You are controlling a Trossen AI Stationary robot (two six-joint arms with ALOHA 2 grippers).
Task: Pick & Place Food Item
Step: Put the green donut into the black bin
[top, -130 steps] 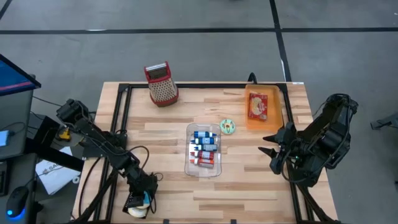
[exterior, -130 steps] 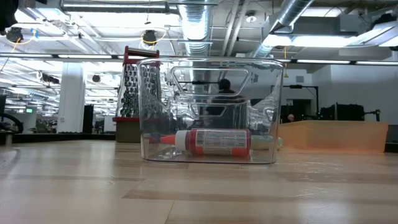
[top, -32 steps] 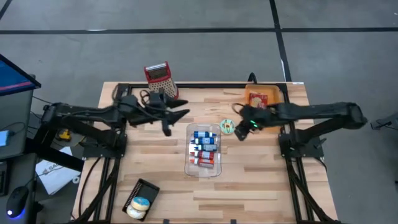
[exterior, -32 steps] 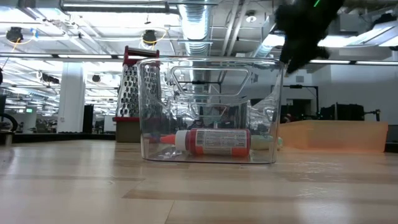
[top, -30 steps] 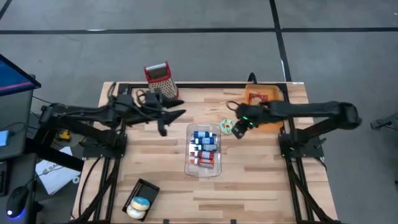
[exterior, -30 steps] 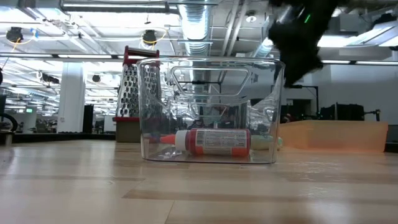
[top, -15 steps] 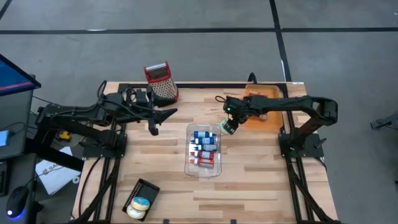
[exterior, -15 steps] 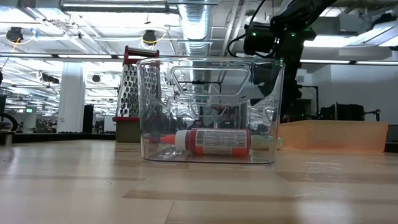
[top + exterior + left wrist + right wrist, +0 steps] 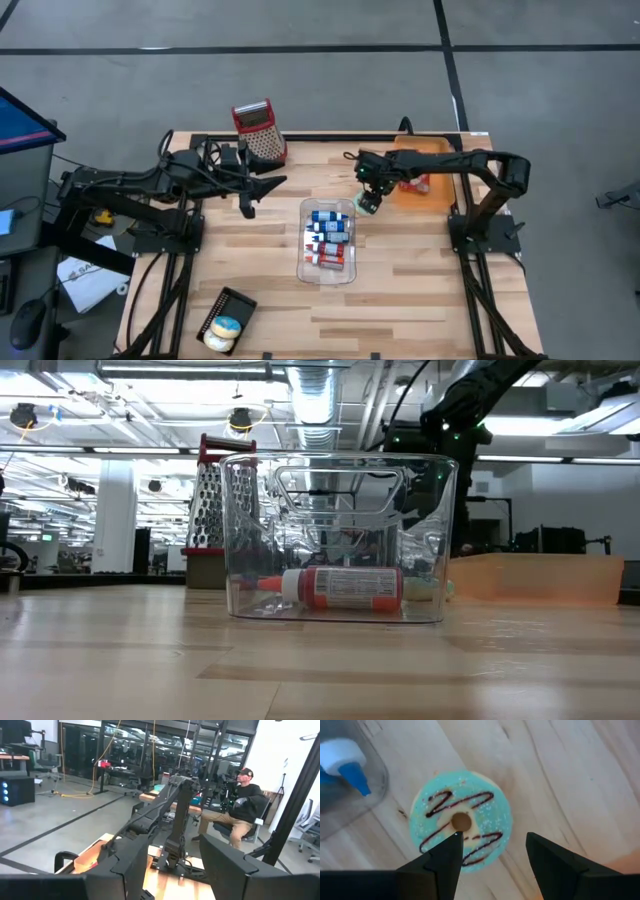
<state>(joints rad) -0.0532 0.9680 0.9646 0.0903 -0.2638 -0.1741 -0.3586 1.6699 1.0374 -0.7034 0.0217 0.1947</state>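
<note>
Donut [image 9: 461, 821], blue icing with dark drizzle, lies flat on the bare wood just beside the corner of the clear bin [image 9: 328, 241] of tubes. Nothing holds it yet.

Right gripper [image 9: 492, 851] hangs directly above it, jaws spread, one finger over the donut's edge, the other clear of it on the table side. Judged: approach nearly done; descent, pinch, lift and placement all remain.

Left gripper [image 9: 247, 206] waits over the table near the red grater [image 9: 258, 135], fingers parted, carrying nothing.

Orange tray [image 9: 443, 190] sits beyond the right arm; destination unclear.

No text can be read — the bottle [image 9: 340, 588] label print is too small.
</note>
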